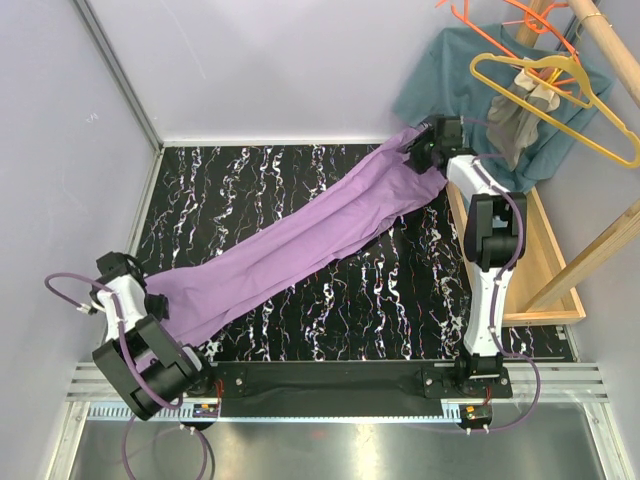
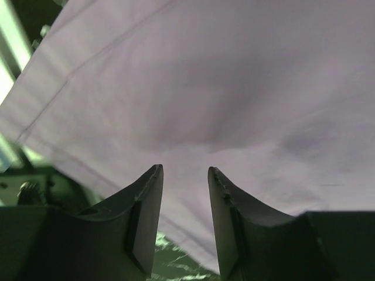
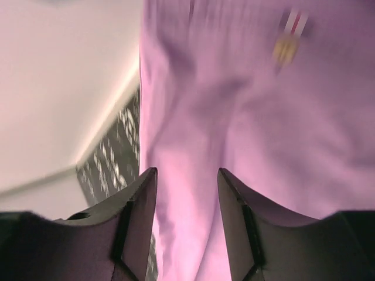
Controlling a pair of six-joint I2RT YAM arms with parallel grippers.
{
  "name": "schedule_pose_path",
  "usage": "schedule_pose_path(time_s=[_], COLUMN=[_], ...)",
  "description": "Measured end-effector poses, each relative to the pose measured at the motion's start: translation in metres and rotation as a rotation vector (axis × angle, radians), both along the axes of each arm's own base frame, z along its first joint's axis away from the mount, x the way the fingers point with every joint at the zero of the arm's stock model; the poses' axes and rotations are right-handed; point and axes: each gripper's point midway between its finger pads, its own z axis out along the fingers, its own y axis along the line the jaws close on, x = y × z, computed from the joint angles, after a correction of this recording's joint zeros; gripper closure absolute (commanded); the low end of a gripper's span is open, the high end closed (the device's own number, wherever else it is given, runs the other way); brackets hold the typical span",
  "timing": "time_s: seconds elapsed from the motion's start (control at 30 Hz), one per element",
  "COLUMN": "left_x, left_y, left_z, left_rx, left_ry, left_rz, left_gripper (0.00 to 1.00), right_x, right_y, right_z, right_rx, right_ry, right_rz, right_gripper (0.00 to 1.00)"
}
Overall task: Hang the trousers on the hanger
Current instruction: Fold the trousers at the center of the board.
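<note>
The lilac trousers (image 1: 300, 245) lie stretched in a long diagonal band across the black marbled table (image 1: 250, 180), from near left to far right. My left gripper (image 1: 157, 305) sits at their near-left end. In the left wrist view its jaws (image 2: 184, 172) stand apart, with the pale cloth (image 2: 222, 88) just beyond the tips. My right gripper (image 1: 420, 150) is at the far-right end. In the right wrist view, which is blurred, its jaws (image 3: 186, 172) are also apart over the cloth (image 3: 263, 117). The yellow hanger (image 1: 590, 125) hangs on the wooden rack at the top right.
A teal shirt (image 1: 445, 80) and a small grey garment (image 1: 520, 115) hang behind the yellow hanger, with orange hangers (image 1: 500, 15) above. A wooden tray (image 1: 545, 270) stands along the table's right side. Grey walls close in the left and the back.
</note>
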Motion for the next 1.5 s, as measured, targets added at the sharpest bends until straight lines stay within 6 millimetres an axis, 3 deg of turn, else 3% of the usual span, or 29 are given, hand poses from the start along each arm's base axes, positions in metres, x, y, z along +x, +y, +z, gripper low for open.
schedule_pose_path(time_s=[0.2, 0.3, 0.47, 0.7, 1.07, 1.33, 1.4, 1.5], left_x=[0.018, 0.020, 0.014, 0.002, -0.002, 0.001, 0.001, 0.001], left_y=[0.021, 0.023, 0.021, 0.018, 0.017, 0.020, 0.021, 0.021], left_z=[0.005, 0.004, 0.001, -0.012, -0.021, -0.022, -0.021, -0.021], left_rx=[0.087, 0.097, 0.101, 0.108, 0.097, 0.086, 0.087, 0.087], left_ry=[-0.084, -0.094, -0.077, -0.047, -0.028, -0.006, -0.008, -0.008], left_rz=[0.001, 0.003, 0.032, 0.100, 0.152, 0.156, 0.156, 0.156], left_gripper=[0.60, 0.61, 0.58, 0.60, 0.73, 0.88, 0.88, 0.74], right_x=[-0.042, -0.047, -0.052, -0.057, -0.058, -0.059, -0.060, -0.060], right_y=[0.062, 0.075, 0.075, 0.077, 0.079, 0.082, 0.082, 0.083], right_z=[0.001, 0.010, 0.022, 0.020, 0.021, 0.022, 0.022, 0.023], right_rx=[0.059, 0.071, 0.080, 0.087, 0.095, 0.105, 0.107, 0.110], right_ry=[0.055, 0.045, 0.044, 0.063, 0.063, 0.064, 0.065, 0.065], right_rz=[0.113, 0.147, 0.163, 0.177, 0.187, 0.200, 0.202, 0.205], right_gripper=[0.48, 0.49, 0.49, 0.50, 0.50, 0.50, 0.50, 0.50])
